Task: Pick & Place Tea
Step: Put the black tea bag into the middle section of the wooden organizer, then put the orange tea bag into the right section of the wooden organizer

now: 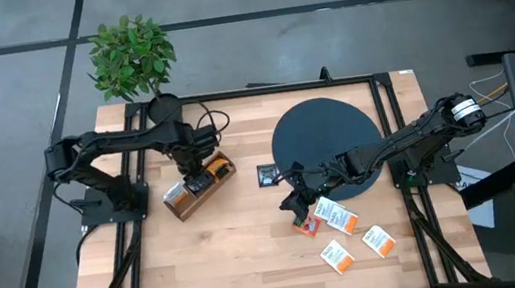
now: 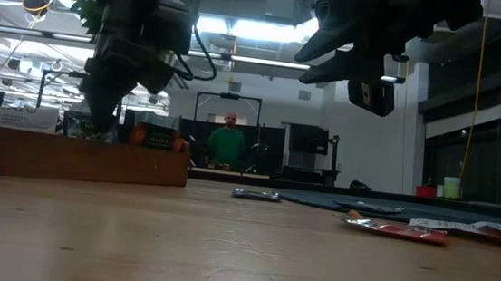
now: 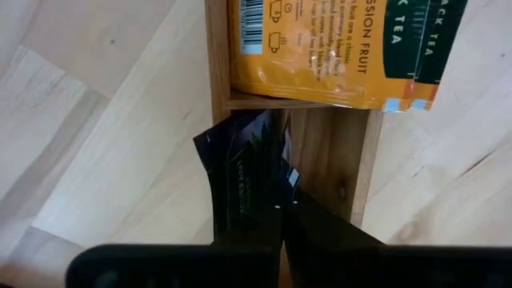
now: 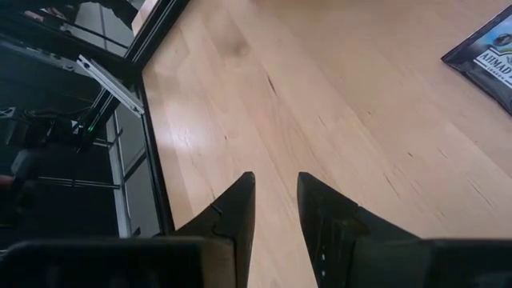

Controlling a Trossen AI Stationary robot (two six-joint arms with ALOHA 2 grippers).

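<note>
My left gripper [image 1: 198, 167] hangs over the brown wooden box [image 1: 188, 200], pointing down and shut on a dark tea sachet [image 3: 240, 172]. An orange-yellow sachet [image 3: 336, 56] lies in one box compartment. My right gripper [image 1: 296, 202] stands open above bare wood, nothing between its fingers [image 4: 276, 188]. A red sachet [image 1: 306, 224] lies just nearside of it. Four white sachets with orange bands [image 1: 335, 216] [image 1: 337, 256] [image 1: 379, 240] lie flat to the right. Another dark sachet [image 1: 267, 174] lies beside the dark round disc [image 1: 326, 139]. My left gripper pinches the dark sachet's upper edge [image 3: 272, 204] between its two fingers, coming from above and pointing down. The sachet hangs below the fingers over the box compartment next to the one with the orange-yellow sachet. Whether its lower end touches the box, I cannot tell.
A potted plant [image 1: 131, 56] stands at the table's far left corner. A black frame [image 1: 391, 125] runs around the tabletop. Bare wood lies along the near side of the table. A person [image 2: 227, 143] stands in the room beyond the table.
</note>
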